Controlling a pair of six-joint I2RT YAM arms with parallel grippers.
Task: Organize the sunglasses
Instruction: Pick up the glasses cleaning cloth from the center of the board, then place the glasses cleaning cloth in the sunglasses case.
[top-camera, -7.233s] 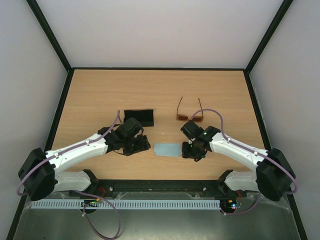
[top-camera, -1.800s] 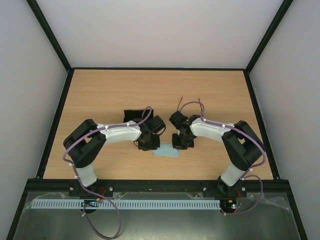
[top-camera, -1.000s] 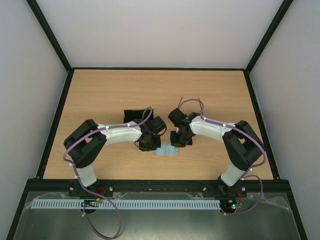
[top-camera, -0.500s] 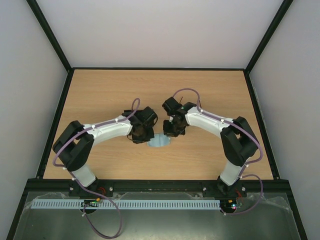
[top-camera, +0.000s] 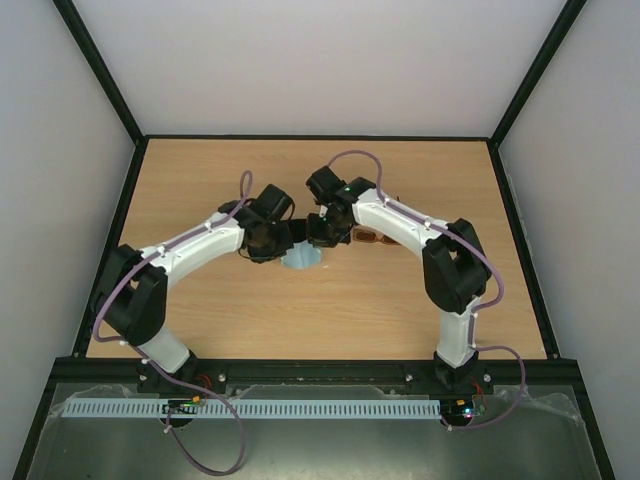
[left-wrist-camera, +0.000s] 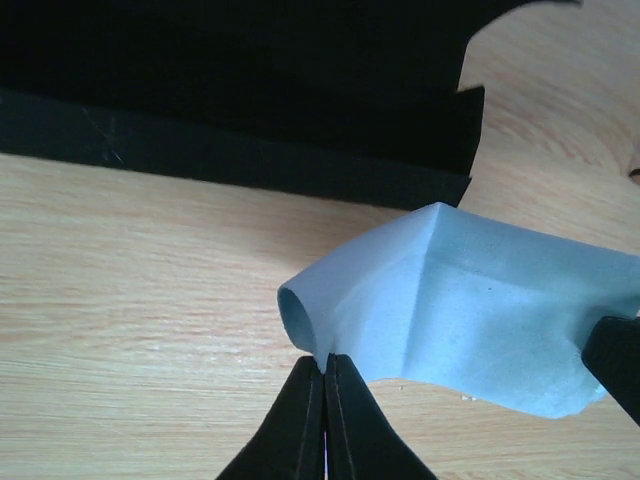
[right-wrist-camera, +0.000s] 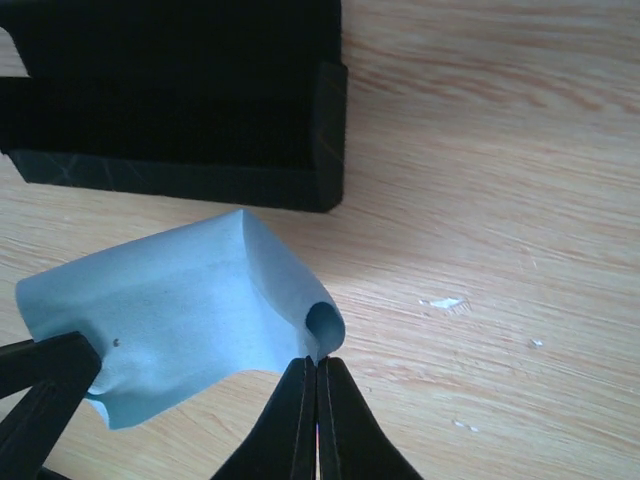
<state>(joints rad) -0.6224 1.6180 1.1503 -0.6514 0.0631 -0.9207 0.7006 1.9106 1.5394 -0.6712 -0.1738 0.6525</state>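
The sunglasses (top-camera: 372, 237) lie on the table just right of my right gripper, partly hidden by the forearm. A light blue cloth (left-wrist-camera: 470, 310) hangs stretched between both grippers. My left gripper (left-wrist-camera: 326, 362) is shut on one rolled corner of it. The right gripper (right-wrist-camera: 316, 362) is shut on the opposite corner of the cloth (right-wrist-camera: 170, 320). In the top view the cloth (top-camera: 300, 258) sags between the left gripper (top-camera: 272, 243) and the right gripper (top-camera: 322, 235).
An open black case (left-wrist-camera: 230, 90) lies on the wooden table just beyond the cloth, and the right wrist view also shows the case (right-wrist-camera: 170, 100). In the top view the grippers cover it. Black rails edge the table (top-camera: 200, 180).
Both arms have moved away from the near edge towards the back, carrying the cloth between them up to the black case. Both grippers stay shut.
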